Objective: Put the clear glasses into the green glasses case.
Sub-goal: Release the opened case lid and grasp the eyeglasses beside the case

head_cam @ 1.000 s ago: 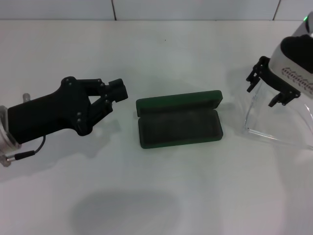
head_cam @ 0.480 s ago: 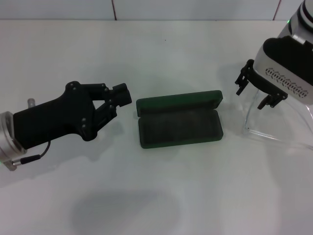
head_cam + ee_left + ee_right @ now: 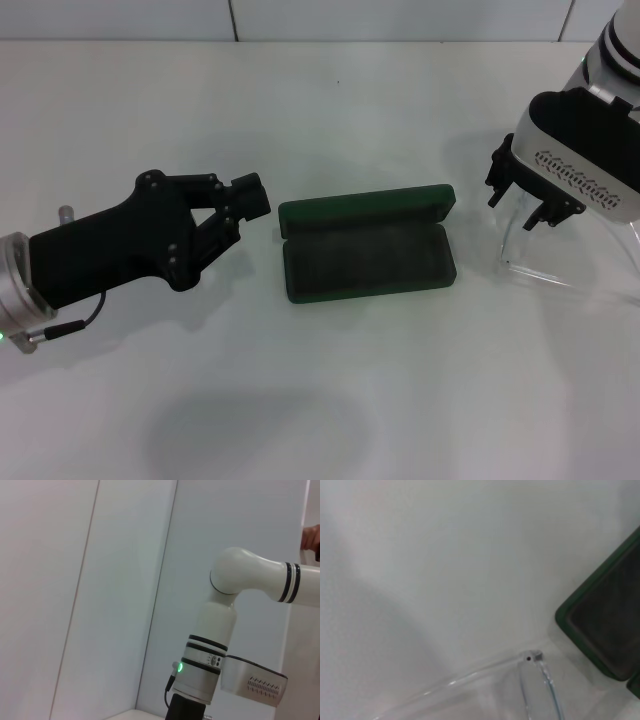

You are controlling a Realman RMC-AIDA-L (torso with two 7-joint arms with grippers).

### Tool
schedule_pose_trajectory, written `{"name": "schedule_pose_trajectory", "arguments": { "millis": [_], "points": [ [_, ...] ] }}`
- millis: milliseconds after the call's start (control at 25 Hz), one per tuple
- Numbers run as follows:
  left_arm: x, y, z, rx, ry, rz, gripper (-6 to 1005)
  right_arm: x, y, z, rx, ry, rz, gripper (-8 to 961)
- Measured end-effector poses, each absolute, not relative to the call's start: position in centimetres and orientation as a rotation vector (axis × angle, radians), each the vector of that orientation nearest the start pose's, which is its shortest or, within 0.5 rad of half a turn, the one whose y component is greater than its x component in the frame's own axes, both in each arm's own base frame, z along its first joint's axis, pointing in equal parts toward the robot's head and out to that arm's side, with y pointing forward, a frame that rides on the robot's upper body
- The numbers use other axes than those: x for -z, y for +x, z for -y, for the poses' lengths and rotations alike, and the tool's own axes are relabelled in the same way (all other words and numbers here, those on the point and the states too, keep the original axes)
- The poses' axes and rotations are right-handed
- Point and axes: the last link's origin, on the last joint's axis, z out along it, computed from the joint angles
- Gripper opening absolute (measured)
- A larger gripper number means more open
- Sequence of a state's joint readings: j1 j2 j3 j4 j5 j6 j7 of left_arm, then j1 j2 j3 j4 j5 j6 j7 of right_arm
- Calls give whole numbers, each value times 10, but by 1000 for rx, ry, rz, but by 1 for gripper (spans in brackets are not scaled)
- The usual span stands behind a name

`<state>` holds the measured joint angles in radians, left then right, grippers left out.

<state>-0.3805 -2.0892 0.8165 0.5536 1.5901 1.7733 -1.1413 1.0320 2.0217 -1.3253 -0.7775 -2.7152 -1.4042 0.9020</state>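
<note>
At the left, the left gripper (image 3: 250, 195) has crept slightly toward the green glasses case (image 3: 366, 255) and hangs well above the table just beside its left end, fingers clenched on nothing. The case sits open at centre, lining bare. At the right, the right gripper (image 3: 523, 195) has dropped lower over the clear glasses (image 3: 560, 262), which stand on the table (image 3: 330, 110) well right of the case; we read its fingers as spread, not yet gripping. We judge the pick is imminent.
</note>
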Motion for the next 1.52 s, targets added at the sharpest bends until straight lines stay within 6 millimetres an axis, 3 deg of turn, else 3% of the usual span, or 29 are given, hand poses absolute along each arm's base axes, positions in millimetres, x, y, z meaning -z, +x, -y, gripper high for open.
{"name": "schedule_pose_trajectory", "arguments": {
  "millis": [440,760,960,1520],
  "points": [
    [-3,-255,-276,1224,-2578,414,80,19,156,-425,1047,-2743,1426,434],
    [0,-258,-273,1235,-2564,434,76,25,156,-423,1104,-2749,1366,268],
    [1,-261,-269,1244,-2540,439,74,27,156,-422,1128,-2750,1335,108],
    [-2,-265,-263,1261,-2519,446,67,6,135,-403,1046,-2764,1211,108]
  ]
}}
